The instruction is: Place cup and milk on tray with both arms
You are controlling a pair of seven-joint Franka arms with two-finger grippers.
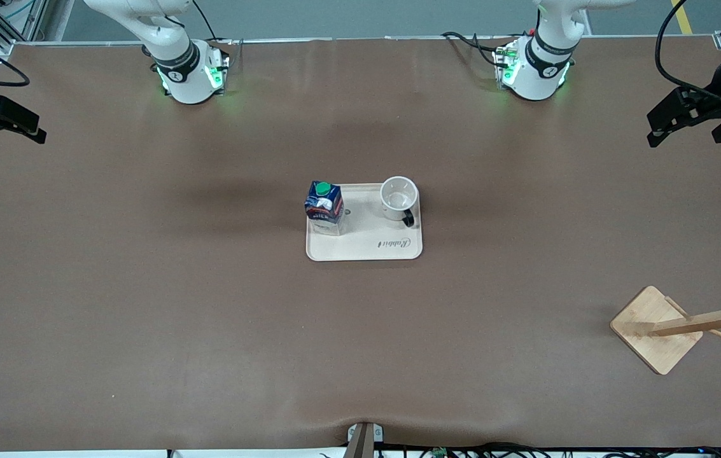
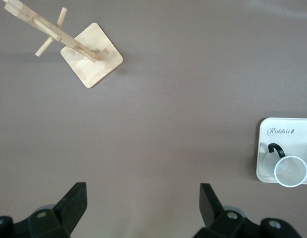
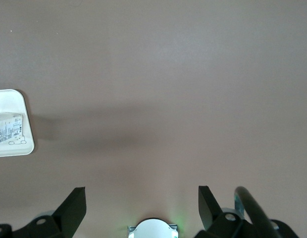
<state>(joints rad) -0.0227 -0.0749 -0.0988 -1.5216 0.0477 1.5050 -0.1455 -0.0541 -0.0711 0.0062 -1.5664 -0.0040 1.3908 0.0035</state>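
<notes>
The cup [image 1: 398, 198] and the milk [image 1: 324, 207] both stood upright on the tray [image 1: 366, 248] in the middle of the table [image 1: 144, 286], apart from each other at the two corners of the tray farther from the front camera, the milk toward the right arm's end and the cup toward the left arm's, its black handle turned toward the camera. That split suited one arm serving each item. The task looked done, which would explain why both arms waited high at the table's ends. The left tool [image 2: 141, 208] hung with its fingers spread wide and empty over bare table, well apart from the wooden rack [image 1: 672, 327]; the right tool [image 3: 141, 208] was likewise wide open, holding nothing.
</notes>
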